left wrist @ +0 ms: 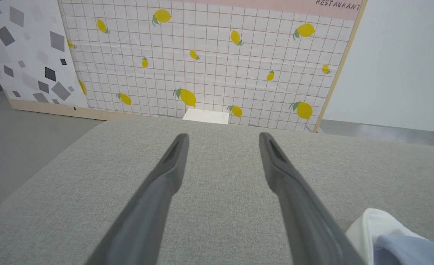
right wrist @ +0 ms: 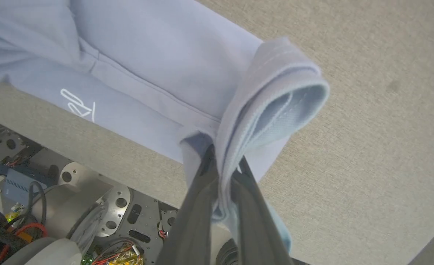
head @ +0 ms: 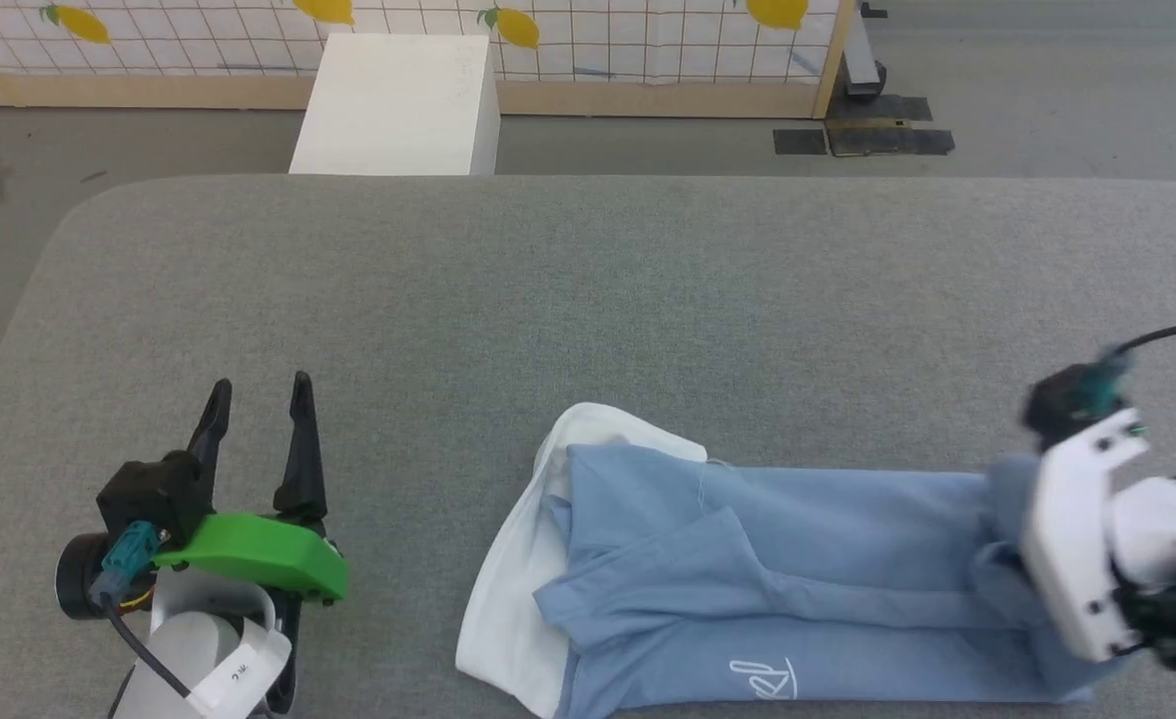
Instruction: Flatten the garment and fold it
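Fabric at one bunched end of the light-blue garment (head: 808, 529) is pinched tight in my right gripper (right wrist: 222, 163). The rest lies folded along the near edge of the grey table (head: 548, 280). My left gripper (head: 259, 394) sits apart to its left, jaws spread wide.

We see the garment (head: 768, 559) lying along the near edge of the table (head: 588, 290), right of its middle. Our left pincer (head: 259, 394) hangs over the table well to the garment's left, and our right pincer (right wrist: 222, 162) grips its right end. A box (head: 398, 105) stands on the floor (head: 648, 150) behind the table.
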